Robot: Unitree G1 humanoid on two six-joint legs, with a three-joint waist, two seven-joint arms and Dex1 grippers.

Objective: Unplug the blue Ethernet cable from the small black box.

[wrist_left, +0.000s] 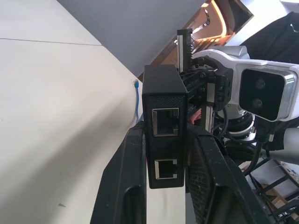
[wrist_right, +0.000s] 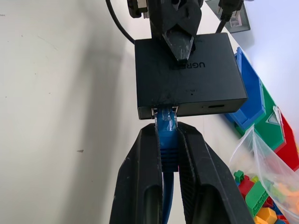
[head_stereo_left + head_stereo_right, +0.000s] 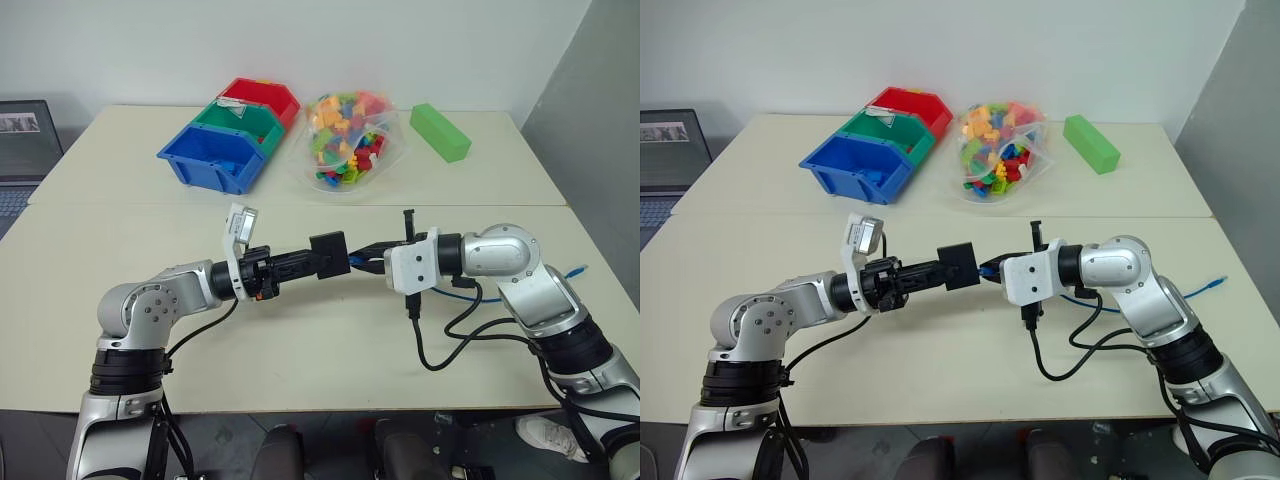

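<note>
Left gripper [image 1: 163,186] clamps small matte black box [image 2: 187,74] — right gripper [image 2: 169,154] pinches plugged-in bright-blue Ethernet cable [image 2: 166,126] just behind its plug.

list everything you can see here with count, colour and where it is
small black box: 1, black, held in the air between the two grippers
blue Ethernet cable: 1, blue, plugged into the box, trailing back over the table to the robot's right
storage bins: 3, blue, green, red, in a row at the far left of the table
bag of toy bricks: 1, clear with mixed colours, far centre
block: 1, green, far right
laptop: 1, dark, at the left edge
table: 1, cream
left gripper: 1, black, shut on the box
right gripper: 1, black, shut on the cable's plug end
</note>
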